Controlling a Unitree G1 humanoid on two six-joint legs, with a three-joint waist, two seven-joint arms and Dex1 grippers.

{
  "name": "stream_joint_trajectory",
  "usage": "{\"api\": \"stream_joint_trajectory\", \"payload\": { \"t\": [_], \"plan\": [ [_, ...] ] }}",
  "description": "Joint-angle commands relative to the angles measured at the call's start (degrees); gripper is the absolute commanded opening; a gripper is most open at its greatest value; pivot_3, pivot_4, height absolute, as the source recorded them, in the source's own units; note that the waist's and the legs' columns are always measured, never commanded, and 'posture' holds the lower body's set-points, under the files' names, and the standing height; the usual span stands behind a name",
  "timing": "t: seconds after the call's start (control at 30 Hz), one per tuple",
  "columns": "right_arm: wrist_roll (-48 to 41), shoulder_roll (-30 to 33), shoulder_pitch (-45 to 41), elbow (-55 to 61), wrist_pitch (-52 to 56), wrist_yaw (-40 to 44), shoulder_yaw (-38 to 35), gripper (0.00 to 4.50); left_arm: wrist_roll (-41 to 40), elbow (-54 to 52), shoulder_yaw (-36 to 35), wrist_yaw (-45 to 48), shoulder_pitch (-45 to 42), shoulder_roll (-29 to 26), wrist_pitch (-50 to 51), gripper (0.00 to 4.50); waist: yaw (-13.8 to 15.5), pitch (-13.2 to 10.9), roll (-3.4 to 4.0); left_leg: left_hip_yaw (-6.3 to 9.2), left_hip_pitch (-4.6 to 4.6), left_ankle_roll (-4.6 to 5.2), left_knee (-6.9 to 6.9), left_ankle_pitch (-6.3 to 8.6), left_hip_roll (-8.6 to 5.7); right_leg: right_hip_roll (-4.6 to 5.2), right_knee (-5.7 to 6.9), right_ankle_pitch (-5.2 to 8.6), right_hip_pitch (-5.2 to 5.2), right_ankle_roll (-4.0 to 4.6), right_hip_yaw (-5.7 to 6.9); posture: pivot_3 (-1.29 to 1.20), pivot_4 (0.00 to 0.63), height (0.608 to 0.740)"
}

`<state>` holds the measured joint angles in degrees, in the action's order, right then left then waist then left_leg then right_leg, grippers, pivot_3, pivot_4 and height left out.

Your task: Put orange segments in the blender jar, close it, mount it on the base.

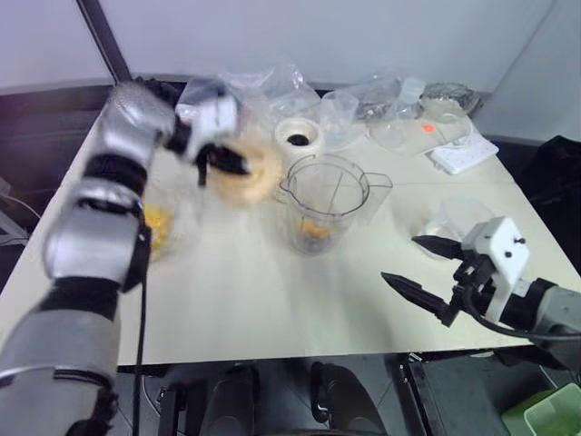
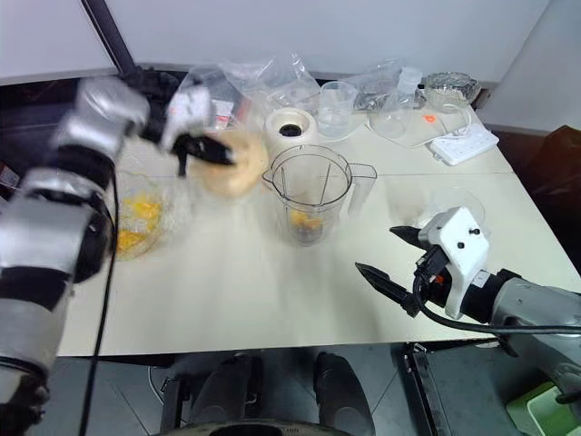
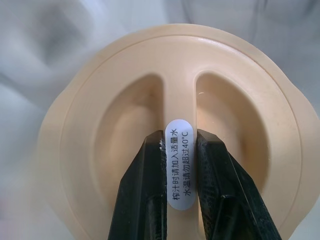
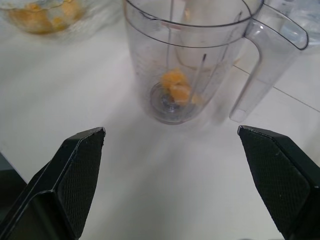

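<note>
A: Left end effector (image 3: 180, 165)?
B: Clamped tight on the centre ridge of the round pale-orange lid (image 3: 175, 100), holding it up off the desk (image 1: 272, 300), to the robot's left of the blender jar (image 1: 322, 204) and near its rim height. Blurred in the head views.

A: Any writing?
B: White oval sticker on the lid ridge, between the fingers (image 3: 145, 190). Chinese text, two vertical lines, reads roughly 榨汁时请加入适量水 / 水温请勿超过40°C. No brand visible.

A: Right end effector (image 1: 419, 268)?
B: Wide open, nothing held. Hovers over the desk's near right part, fingers pointing toward the jar, well apart from it.

A: Jar?
B: Upright mid-desk, uncovered, handle on the robot's right side, spout on the left. A few orange segments (image 4: 176, 87) lie at the bottom, on the dark blade.

A: Base?
B: The base (image 1: 298, 136) is cream-white with a dark socket on top and stands just behind the jar, apart from it.

A: Other stuff?
B: A glass bowl (image 2: 136, 222) with more yellow-orange chunks sits on the robot's left side of the desk. Clear measuring cup (image 2: 338, 107) beside the base. Crumpled clear plastic bags (image 2: 263, 82) along the far edge. White power strip (image 1: 463, 153) at far right; marks on it too small to read.
</note>
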<state>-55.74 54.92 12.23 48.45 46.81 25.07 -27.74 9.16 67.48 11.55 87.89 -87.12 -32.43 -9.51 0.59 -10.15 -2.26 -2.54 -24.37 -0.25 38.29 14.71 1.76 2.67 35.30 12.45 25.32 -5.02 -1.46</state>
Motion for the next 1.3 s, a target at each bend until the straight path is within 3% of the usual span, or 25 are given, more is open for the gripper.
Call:
{"api": "stream_joint_trajectory", "payload": {
  "t": [0.03,0.23,0.53,1.0,1.3],
  "plan": [
    [1.2,-0.8,-1.6,0.2,-1.5,0.3,0.1,4.5,-2.7,-1.1,-1.1,4.5,-5.7,-1.3,1.4,0.23,0.0,0.0,0.04,0.0,0.0,0.08,-0.01,0.05,0.0,-0.01,-0.01,0.02,0.01,-0.03,0.01,0.0,0.15,0.74],
    [3.3,-1.8,-2.2,-0.6,-2.0,0.4,-0.2,4.5,-6.7,0.9,-0.1,4.6,-12.7,0.0,5.4,0.23,0.1,0.0,0.01,0.11,0.03,0.15,0.0,0.08,0.02,-0.11,0.14,0.12,0.03,-0.08,0.05,0.0,0.15,0.74],
    [9.0,-2.6,-9.3,-3.8,-3.6,-1.2,4.1,4.5,-2.9,5.0,5.4,4.6,-20.1,13.5,16.8,0.23,0.1,0.0,-0.01,0.02,-0.16,0.36,0.9,0.22,0.0,0.02,0.16,0.16,-0.19,0.06,-0.07,0.0,0.15,0.74],
    [23.2,-10.6,-13.2,-5.2,-7.7,-5.5,14.9,4.5,5.4,7.4,10.8,3.8,-17.7,23.6,15.5,0.23,0.1,-0.1,0.19,0.06,-0.16,0.55,0.85,0.33,0.02,-0.16,0.47,0.18,0.05,0.04,-0.11,0.0,0.15,0.74],
    [26.2,-14.6,-10.4,-2.2,-7.3,-7.2,14.5,4.5,8.7,8.9,11.1,-2.0,-15.1,26.4,16.3,0.23,0.1,-0.1,0.19,0.02,-0.17,0.55,0.91,0.33,-0.03,-0.08,0.52,0.19,0.04,0.0,-0.16,0.0,0.15,0.74]
  ]
}}
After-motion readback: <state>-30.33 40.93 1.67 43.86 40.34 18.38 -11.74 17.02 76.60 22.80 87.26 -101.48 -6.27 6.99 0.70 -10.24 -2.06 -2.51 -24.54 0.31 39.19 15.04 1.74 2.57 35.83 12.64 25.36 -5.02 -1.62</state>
